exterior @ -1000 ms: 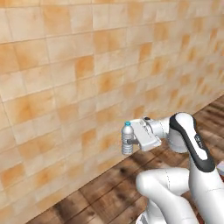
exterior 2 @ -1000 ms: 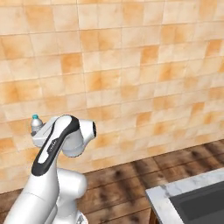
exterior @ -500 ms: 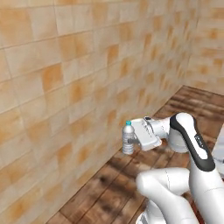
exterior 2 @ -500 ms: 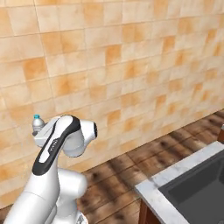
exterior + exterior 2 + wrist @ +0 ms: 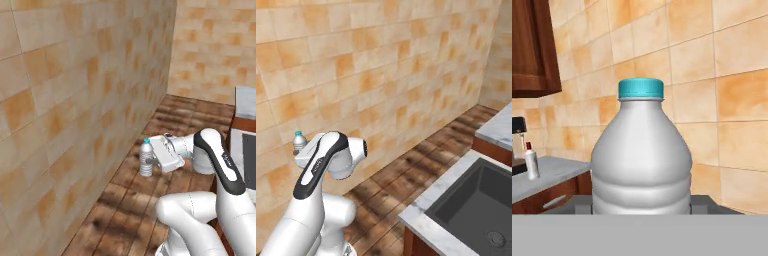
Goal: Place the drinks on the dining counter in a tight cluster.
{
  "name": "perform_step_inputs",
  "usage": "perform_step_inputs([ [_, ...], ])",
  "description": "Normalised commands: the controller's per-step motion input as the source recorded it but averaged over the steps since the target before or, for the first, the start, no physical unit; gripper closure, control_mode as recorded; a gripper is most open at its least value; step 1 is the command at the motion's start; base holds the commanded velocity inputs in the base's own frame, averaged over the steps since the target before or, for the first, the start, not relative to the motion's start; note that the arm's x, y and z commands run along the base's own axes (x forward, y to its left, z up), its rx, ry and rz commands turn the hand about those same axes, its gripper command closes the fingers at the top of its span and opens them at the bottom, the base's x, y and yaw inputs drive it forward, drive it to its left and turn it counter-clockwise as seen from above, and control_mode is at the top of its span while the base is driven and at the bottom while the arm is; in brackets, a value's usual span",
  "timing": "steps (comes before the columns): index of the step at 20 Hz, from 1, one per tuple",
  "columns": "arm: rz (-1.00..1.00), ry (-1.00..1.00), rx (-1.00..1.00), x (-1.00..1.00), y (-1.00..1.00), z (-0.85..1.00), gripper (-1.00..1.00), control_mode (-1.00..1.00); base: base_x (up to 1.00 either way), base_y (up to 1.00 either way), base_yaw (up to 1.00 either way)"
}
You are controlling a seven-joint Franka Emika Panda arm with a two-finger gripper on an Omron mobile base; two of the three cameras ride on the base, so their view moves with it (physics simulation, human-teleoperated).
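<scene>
Water bottle (image 5: 146,158), grey with a blue cap and no readable label, stands upright in the gripper (image 5: 156,159), held off the wooden floor (image 5: 125,210) beside the tiled wall (image 5: 65,100) in the left base view. From the right base view its cap peeks over the arm, and the dining counter (image 5: 421,224) with its dark sink (image 5: 476,205) lies well apart. In the hand view the claw is closed on the bottle's lower body; a slim white red-capped bottle (image 5: 531,160) stands on a far grey worktop (image 5: 549,172).
</scene>
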Motion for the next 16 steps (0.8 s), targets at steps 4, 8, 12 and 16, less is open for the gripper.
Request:
perform_step_inputs([
  [4,0.0,0.0,0.0,0.0,0.0,0.0,1.0,1.0,0.65,0.13,-0.34],
  [8,0.0,0.0,0.0,0.0,0.0,0.0,1.0,1.0,0.7,0.14,-0.29],
  [12,0.0,0.0,0.0,0.0,0.0,0.0,1.0,1.0,0.67,0.16,-0.33],
  [16,0.0,0.0,0.0,0.0,0.0,0.0,1.0,1.0,0.55,0.23,-0.48],
])
